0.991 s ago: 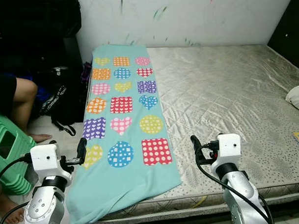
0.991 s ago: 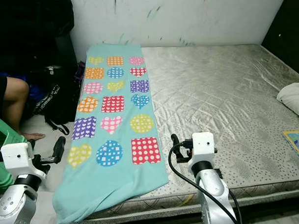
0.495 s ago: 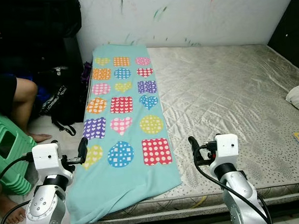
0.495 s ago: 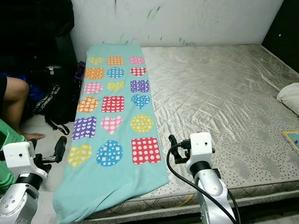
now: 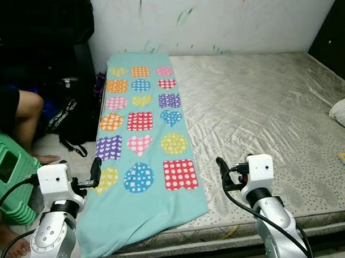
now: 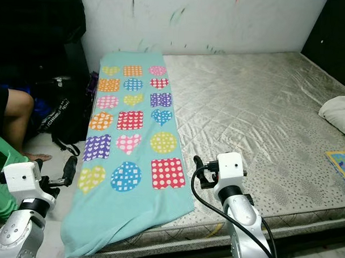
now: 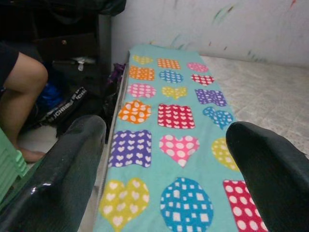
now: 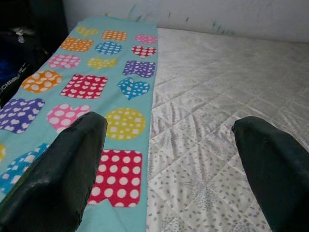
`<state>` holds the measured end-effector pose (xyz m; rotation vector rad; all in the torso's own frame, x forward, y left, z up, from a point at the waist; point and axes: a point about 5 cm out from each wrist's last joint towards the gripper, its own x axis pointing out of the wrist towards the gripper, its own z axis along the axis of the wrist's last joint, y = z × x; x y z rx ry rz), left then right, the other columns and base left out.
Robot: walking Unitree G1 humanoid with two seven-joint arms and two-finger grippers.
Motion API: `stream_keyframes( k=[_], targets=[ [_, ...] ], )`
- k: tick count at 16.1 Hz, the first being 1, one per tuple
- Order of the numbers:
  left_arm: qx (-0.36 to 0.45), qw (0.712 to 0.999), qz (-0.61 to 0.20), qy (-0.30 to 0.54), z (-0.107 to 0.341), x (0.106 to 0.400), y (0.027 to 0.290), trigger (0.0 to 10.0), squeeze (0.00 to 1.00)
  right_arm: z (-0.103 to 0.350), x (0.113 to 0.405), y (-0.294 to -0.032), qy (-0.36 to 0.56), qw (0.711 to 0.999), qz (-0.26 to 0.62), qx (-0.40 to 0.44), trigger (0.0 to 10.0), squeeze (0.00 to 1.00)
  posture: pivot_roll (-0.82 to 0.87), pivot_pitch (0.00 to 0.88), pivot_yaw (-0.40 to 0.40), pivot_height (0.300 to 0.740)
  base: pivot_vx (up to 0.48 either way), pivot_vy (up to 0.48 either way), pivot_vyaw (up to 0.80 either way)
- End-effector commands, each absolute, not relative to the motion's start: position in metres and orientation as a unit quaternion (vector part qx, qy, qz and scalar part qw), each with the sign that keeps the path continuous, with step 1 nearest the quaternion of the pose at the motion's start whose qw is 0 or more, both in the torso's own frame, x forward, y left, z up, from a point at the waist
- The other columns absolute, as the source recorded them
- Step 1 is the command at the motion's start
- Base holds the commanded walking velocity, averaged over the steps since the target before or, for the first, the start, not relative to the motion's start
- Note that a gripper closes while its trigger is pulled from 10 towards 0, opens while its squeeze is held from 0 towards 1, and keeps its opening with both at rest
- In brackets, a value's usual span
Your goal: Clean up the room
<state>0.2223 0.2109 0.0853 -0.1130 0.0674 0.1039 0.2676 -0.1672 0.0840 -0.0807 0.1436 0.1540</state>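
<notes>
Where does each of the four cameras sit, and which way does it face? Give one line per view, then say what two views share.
Left eye view: head, looking down at the turquoise blanket with dotted patches on the grey quilted mattress; left gripper and right gripper show.
Right eye view: same scene from beside it.
Left wrist view: along its open black fingers up the blanket.
Right wrist view: along its open fingers at the blanket's edge.
Shared: both wrist views show the blanket.

Frame edges cut the pillow (image 5: pixel 344 113) and seated person (image 5: pixel 14 115).
</notes>
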Motion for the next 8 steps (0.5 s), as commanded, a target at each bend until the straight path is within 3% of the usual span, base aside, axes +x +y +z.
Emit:
stream_keyframes(
  k=[1, 8],
  targets=[
    [-0.054, 0.996, 0.054, 0.041, 0.0835, 0.2233, 0.2105, 10.0, 0.0, 0.0866, 0.2693, -0.1673, 0.069, 0.994, 0.077, -0.039, 10.0, 0.0, -0.1, 0.0, -0.011, 0.697, 0.0, 0.0, 0.0],
    [-0.056, 0.996, 0.055, 0.043, 0.0823, 0.2237, 0.2103, 10.0, 0.0, 0.087, 0.2691, -0.1664, 0.067, 0.994, 0.081, -0.041, 10.0, 0.0, -0.1, 0.0, -0.011, 0.697, 0.0, 0.0, 0.0]
  ],
)
